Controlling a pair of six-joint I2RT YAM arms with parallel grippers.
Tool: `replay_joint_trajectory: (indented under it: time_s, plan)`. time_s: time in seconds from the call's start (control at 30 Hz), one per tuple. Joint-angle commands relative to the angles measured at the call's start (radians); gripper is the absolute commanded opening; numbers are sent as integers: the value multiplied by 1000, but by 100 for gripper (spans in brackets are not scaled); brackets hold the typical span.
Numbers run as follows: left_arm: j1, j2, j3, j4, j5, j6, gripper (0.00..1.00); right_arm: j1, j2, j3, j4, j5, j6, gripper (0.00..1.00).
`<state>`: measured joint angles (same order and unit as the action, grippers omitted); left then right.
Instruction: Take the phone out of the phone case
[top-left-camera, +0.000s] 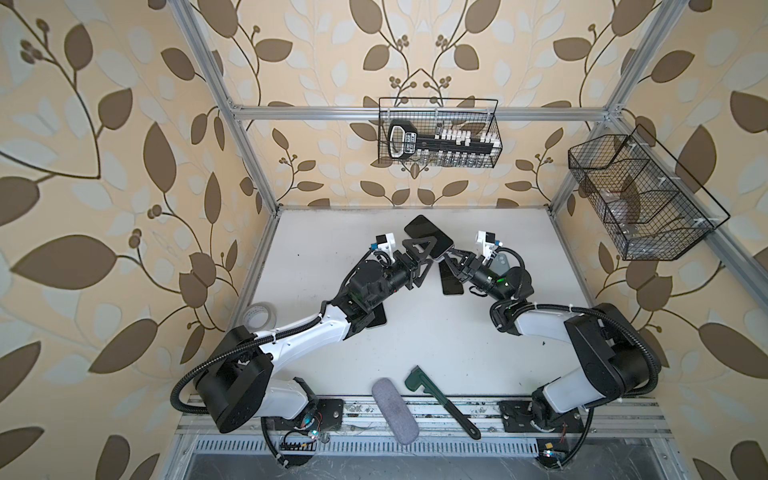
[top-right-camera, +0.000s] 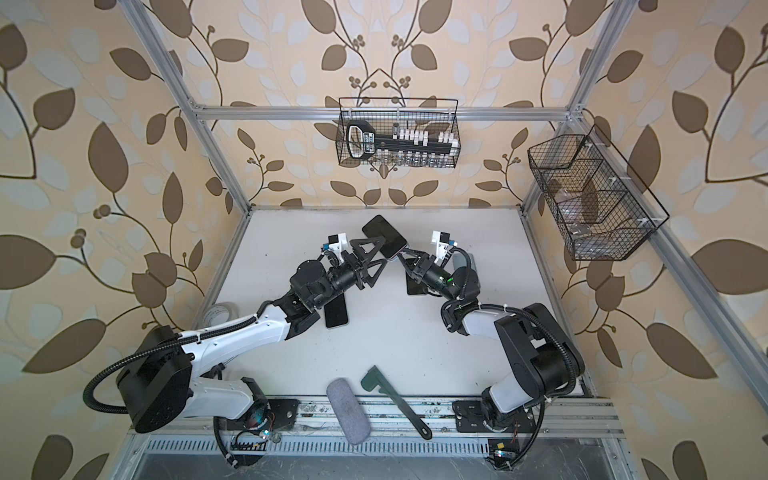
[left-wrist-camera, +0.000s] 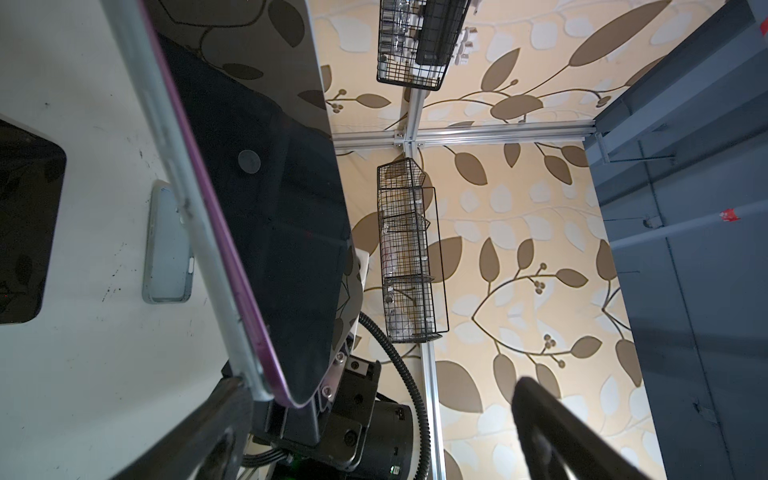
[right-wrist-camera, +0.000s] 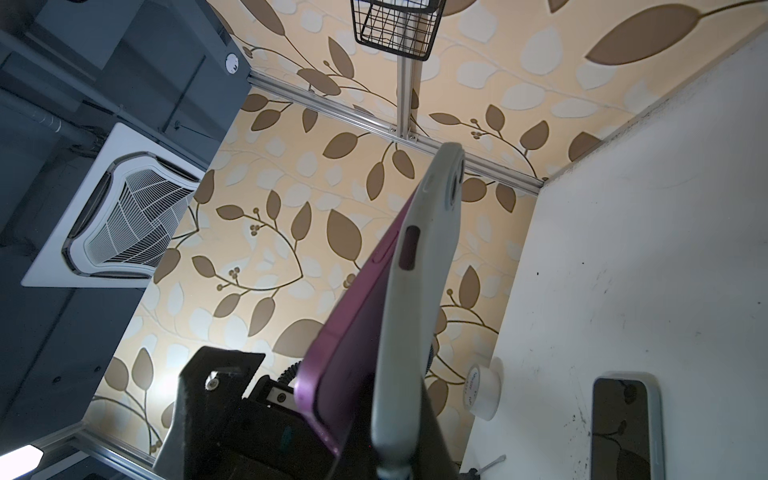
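Purple-edged, the phone (right-wrist-camera: 353, 332) seems partly peeled from its pale phone case (right-wrist-camera: 419, 291), both held up off the white surface (top-left-camera: 415, 332). Right jaws are clenched on the case's near end, so the long axis runs straight away from them. Left jaws, spread wide, straddle that same end: the case's back lies close to one finger (left-wrist-camera: 174, 449), the screen faces the wider gap. Left arm looks best placed to pull, closing on the phone alone.

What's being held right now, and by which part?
The right end effector pinches the cased phone by its end nearest the arms; the left end effector is open, gripping nothing.
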<state>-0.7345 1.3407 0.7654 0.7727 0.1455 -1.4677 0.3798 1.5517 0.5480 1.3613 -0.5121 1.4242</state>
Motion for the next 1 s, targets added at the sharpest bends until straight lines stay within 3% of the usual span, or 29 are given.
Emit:
replay_joint_trajectory:
  time_s: [0.0, 0.83, 0.97]
  plan:
    - [-9, -25, 52, 57, 13, 6, 99, 16, -4, 10, 116, 10, 7, 1]
    - [-9, -16, 81, 46, 14, 15, 99, 38, -26, -29, 38, 2, -94, 1]
    - [-9, 10, 79, 59, 19, 15, 91, 42, -37, -34, 39, 6, -93, 1]
